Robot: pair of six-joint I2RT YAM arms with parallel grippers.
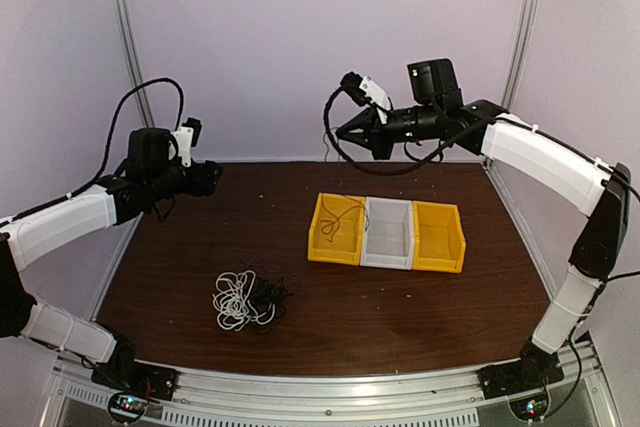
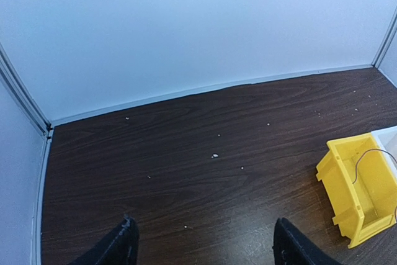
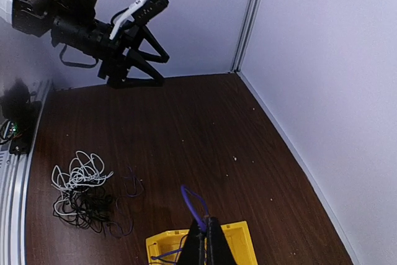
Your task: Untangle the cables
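The heap of cables (image 1: 245, 299), white and black all mixed up, lies on the desk (image 1: 400, 317) near the front, well apart from the boxes. One purple cable (image 3: 195, 206) is not in the heap. The right pincer (image 3: 208, 226) is pinched tight on it, high up, and its end hangs down into the left yellow box (image 1: 333, 254). If that pincer lets go too far to one side, I think the cable could flop over the edge onto the desk. It is thin and floppy, so it might slip out too. The left pincer (image 2: 205, 234) is spread wide and holds nothing. The grey box (image 1: 388, 259) and the right yellow box (image 1: 440, 265) look bare inside.
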